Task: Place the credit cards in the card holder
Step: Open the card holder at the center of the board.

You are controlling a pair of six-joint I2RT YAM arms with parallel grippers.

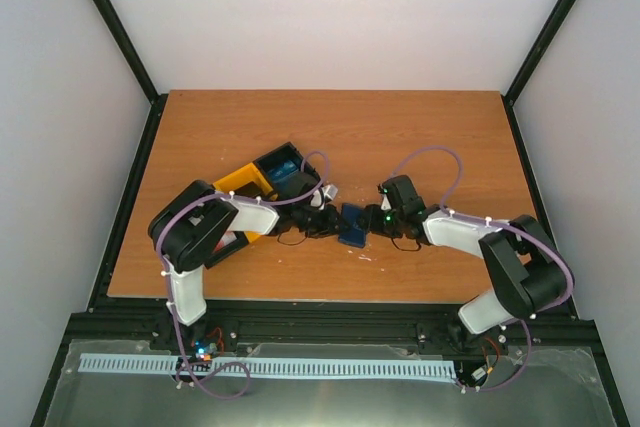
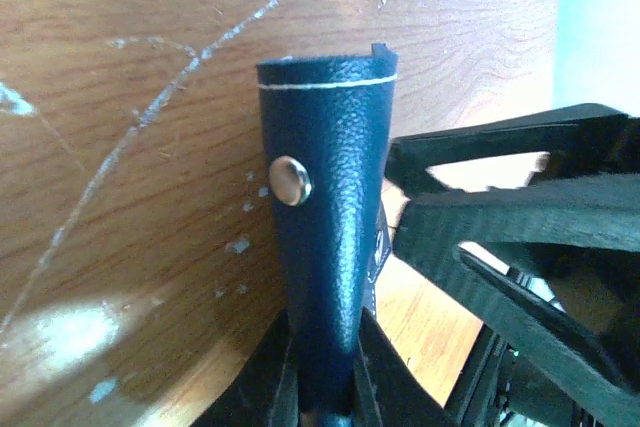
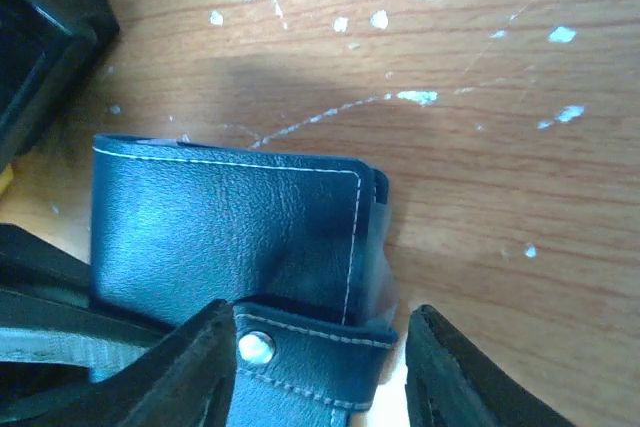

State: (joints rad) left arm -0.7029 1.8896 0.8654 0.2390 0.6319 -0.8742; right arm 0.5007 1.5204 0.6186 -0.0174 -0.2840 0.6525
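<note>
The navy card holder (image 1: pixel 353 225) lies on the table between my two grippers. My left gripper (image 2: pixel 325 392) is shut on one leather flap of the card holder (image 2: pixel 330 197), which stands up from the jaws and carries a metal snap. My right gripper (image 3: pixel 320 367) is open and straddles the snap flap of the card holder (image 3: pixel 220 227). Its left finger touches the flap and its right finger stands apart from it. What look like blue credit cards (image 1: pixel 283 169) lie in a black compartment of the tray. I cannot tell whether a card is inside the holder.
The black-and-yellow tray (image 1: pixel 262 182) sits just behind my left gripper (image 1: pixel 325 222), and its dark corner (image 3: pixel 40 27) shows in the right wrist view. The right gripper's fingers (image 2: pixel 520 217) crowd the holder's right side. Bare scratched wood lies beyond.
</note>
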